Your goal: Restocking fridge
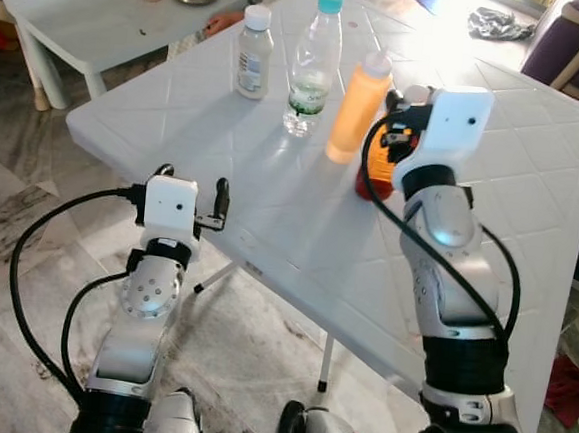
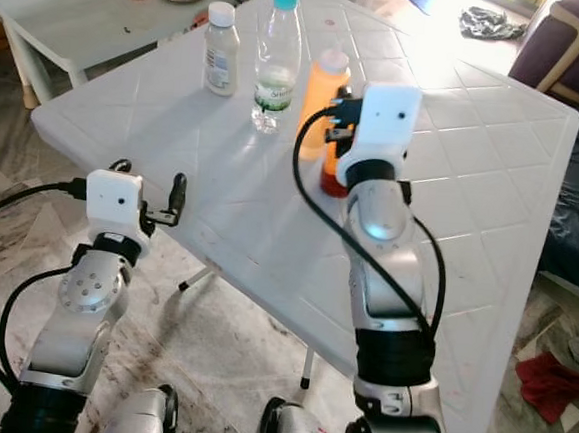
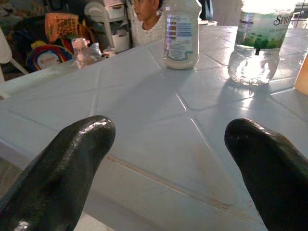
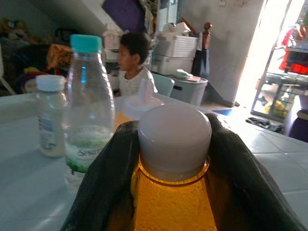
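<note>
The left claw [image 1: 210, 208] hung spread and empty at the near edge of the tabletop [image 1: 269, 225], its two fingers well apart with nothing between them. Ahead of it, well apart, stood a small white-capped bottle [image 1: 253, 51]; just to that bottle's right stood a clear water bottle [image 1: 313, 63] with a teal cap, and next along a tall orange bottle [image 1: 358, 107]. The right claw [image 4: 173, 192] was further on, closed on a white-capped jar [image 4: 174, 142] of amber stuff, one finger on each side below the cap; the jar seemed to rest on the tabletop just beside the orange bottle.

As a judgement, the restocking had barely begun: all four containers were on the tabletop, no fridge appeared in these pictures, and just one item was gripped. Lifting it, carrying it to the fridge and returning for the other three all remained.

The head views gave the whole layout and both arms, but the right wrist housing hid most of the jar and the grip. The right wrist view showed that grip plainly, and behind it a person [image 4: 132, 62] seated among storage bins. The left wrist view showed the gap between the left fingers [image 3: 62, 168] and the bare tabletop beyond.
</note>
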You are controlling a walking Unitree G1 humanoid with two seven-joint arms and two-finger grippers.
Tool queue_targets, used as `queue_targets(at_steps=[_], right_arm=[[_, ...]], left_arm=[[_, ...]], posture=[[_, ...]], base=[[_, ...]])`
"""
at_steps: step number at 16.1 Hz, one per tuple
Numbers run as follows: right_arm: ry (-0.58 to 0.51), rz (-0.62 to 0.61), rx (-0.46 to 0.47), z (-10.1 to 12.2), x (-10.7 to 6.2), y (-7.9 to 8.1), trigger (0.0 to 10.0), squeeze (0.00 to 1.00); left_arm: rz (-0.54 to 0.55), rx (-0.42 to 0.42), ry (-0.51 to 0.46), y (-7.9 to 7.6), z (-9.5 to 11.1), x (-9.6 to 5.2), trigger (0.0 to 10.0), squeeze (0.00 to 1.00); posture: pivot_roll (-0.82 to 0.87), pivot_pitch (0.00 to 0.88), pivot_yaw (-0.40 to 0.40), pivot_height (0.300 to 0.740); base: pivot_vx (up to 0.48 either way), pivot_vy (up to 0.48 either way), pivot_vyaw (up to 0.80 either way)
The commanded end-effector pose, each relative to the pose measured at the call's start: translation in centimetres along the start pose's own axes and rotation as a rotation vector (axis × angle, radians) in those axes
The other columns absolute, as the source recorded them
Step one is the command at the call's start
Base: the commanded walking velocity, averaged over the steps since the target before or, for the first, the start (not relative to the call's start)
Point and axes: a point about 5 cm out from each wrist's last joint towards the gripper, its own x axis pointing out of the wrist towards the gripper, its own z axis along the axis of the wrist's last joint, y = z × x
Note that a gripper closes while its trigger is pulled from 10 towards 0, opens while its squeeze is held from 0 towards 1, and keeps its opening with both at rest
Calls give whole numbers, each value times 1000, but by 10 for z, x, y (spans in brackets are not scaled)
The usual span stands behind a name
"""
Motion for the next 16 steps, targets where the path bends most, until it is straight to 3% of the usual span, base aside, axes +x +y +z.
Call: queue_targets(at_steps=[1,4,7,12,16], right_arm=[[37,19,4,-8,-5,0,10000,0],[90,32,-45,-26,-13,-9,10000,0],[61,94,-62,-29,-15,-6,10000,0],[-42,295,-1,-19,-23,20,10000,0],[-65,387,28,-19,-27,31,10000,0]], left_arm=[[-13,-9,26,-4,-7,-5,10000,0],[-18,-13,32,-7,-9,-5,10000,0],[-18,-14,28,-8,-9,-3,10000,0],[-23,-9,23,-10,-10,-4,10000,0],[-17,-4,26,-7,-12,-4,10000,0]], posture=[[148,120,-94,740],[152,103,-103,740],[154,91,-106,740],[162,60,-113,740],[165,55,-115,740]], base=[[0,368,0],[0,375,0],[0,109,460],[0,279,796],[0,358,778]])
